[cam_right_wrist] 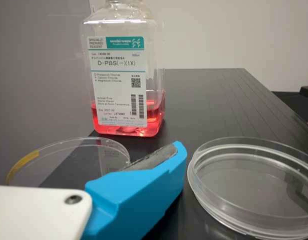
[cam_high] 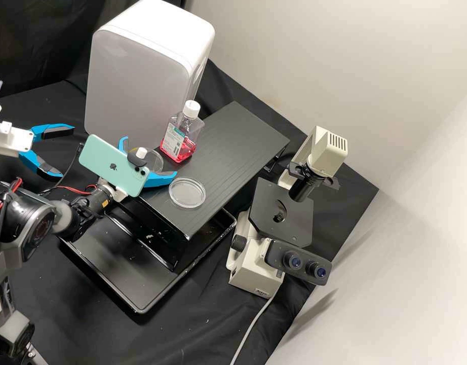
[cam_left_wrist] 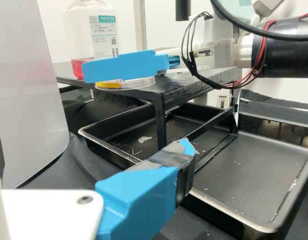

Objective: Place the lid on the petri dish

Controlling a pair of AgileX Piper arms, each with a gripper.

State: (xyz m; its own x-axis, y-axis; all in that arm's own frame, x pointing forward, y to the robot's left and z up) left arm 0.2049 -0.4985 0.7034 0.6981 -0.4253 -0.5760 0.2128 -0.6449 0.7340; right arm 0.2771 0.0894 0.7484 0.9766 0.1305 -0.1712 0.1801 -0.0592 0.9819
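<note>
Lid transfer looks to be the step in hand. In the high view, the right tool [cam_high: 151, 163] holds the clear lid [cam_high: 155, 160] by its rim between its blue fingers, over the left end of the raised black shelf [cam_high: 233, 147]. The open petri dish [cam_high: 187, 192] lies on that shelf just beside the lid and apart from it, and a bottle [cam_high: 180, 134] of pink liquid stands behind them. The left tool [cam_high: 61, 152] hangs well to the side over the tabletop [cam_high: 66, 314], spread wide and holding nothing. In the left wrist view, the lid [cam_left_wrist: 126, 84] sits low under one of the right tool's fingers; I cannot tell whether it touches the shelf. In the right wrist view, the lid [cam_right_wrist: 68, 160], marked yellow at one edge, lies against a blue finger, with the empty petri dish [cam_right_wrist: 254, 185] on the finger's other side. The next move, I judge, calls for raising the lid above the dish's rim, centring it over the dish and lowering it level before letting go.
</note>
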